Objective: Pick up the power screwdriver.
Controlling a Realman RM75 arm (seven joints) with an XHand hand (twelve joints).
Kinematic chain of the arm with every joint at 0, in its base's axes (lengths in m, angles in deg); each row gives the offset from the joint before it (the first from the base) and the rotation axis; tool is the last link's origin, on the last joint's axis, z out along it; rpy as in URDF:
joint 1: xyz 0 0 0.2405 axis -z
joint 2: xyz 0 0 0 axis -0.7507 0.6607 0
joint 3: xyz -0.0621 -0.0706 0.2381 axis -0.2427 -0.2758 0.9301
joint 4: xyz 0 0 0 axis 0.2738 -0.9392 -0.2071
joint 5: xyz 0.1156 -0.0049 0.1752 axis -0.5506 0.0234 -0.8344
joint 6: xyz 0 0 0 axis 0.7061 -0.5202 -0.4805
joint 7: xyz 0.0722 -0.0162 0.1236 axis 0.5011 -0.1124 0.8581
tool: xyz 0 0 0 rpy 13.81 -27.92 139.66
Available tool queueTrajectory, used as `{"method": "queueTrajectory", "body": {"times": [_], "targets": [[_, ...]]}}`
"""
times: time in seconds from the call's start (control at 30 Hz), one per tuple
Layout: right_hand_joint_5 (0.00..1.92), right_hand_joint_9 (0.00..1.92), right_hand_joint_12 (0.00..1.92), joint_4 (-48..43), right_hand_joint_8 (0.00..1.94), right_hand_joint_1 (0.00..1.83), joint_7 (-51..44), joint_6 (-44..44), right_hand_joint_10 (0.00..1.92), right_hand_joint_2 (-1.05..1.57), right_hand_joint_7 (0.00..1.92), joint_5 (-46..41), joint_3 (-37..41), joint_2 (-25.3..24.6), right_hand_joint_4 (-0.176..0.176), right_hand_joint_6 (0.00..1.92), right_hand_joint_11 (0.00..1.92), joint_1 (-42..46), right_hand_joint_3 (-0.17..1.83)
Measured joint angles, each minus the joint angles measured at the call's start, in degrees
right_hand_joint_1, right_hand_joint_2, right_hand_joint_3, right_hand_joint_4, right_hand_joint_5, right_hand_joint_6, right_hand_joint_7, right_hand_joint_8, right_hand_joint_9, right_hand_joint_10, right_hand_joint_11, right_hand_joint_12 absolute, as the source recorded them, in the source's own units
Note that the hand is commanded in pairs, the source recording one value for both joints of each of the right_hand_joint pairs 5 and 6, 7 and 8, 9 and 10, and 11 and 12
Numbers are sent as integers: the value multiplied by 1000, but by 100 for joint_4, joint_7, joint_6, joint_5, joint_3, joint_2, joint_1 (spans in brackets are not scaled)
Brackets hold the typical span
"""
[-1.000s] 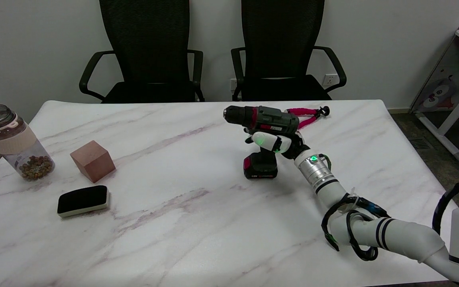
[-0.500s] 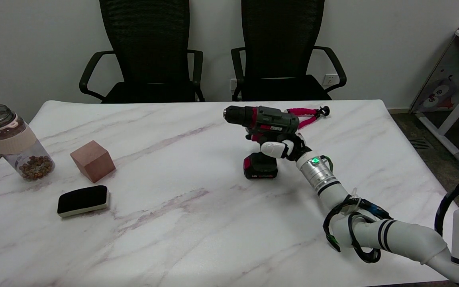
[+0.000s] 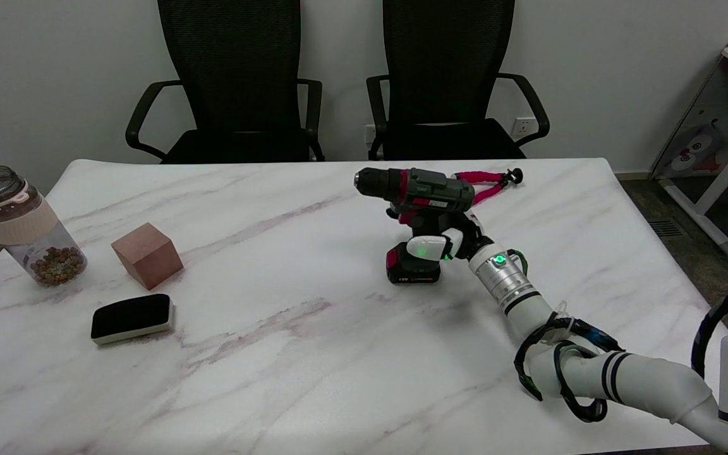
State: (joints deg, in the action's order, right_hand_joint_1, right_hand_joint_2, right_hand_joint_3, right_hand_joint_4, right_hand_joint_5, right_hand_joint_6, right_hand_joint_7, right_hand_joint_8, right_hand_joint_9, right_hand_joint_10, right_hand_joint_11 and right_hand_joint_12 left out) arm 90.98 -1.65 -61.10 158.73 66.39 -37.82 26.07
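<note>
**Right hand at the screwdriver's handle**

The power screwdriver stands upright on its battery base on the marble table, right of centre towards the far side, just in front of a pink flexible tripod. The base appears to rest flat on the table, so the lift looks not yet made.

The right hand reaches in from the lower right and sits at the handle, between the motor body above and the battery pack below. A white finger lies across the near side of the handle, just over the battery. The rest of the hand is hidden behind the tool, so whether it is clamped on the handle or only touching it cannot be told.

Step in hand, by judgement: positioning the hand around the handle. To do it well, the fingers should wrap the handle fully and close evenly from both sides, so that the tall, top-heavy tool is not pushed over. The lift should then go straight up.

Orientation: the barrel's long axis runs roughly left to right in the head view, chuck pointing left and slightly away. The handle axis is near vertical.
</note>
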Motion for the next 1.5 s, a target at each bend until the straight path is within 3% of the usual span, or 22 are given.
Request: {"method": "queueTrajectory", "body": {"times": [0.4,0.6,1.1,1.33,1.5], "targets": [[529,927,493,7,529,1189,3,-18,927,-260,529,100,-4,3,149,529,493,6,860],[547,1033,855,10,547,1217,3,-18,1033,-210,547,127,-5,2,143,547,855,4,1072],[563,1133,1058,22,563,1236,5,-19,1133,-140,563,164,6,-12,142,563,1058,-33,1188],[605,1494,1435,25,605,1229,5,-19,1494,17,605,169,6,-20,152,605,1435,-61,1258],[617,1666,1527,29,617,1221,5,-19,1666,127,617,176,8,-22,154,617,1527,-76,1215]]}}
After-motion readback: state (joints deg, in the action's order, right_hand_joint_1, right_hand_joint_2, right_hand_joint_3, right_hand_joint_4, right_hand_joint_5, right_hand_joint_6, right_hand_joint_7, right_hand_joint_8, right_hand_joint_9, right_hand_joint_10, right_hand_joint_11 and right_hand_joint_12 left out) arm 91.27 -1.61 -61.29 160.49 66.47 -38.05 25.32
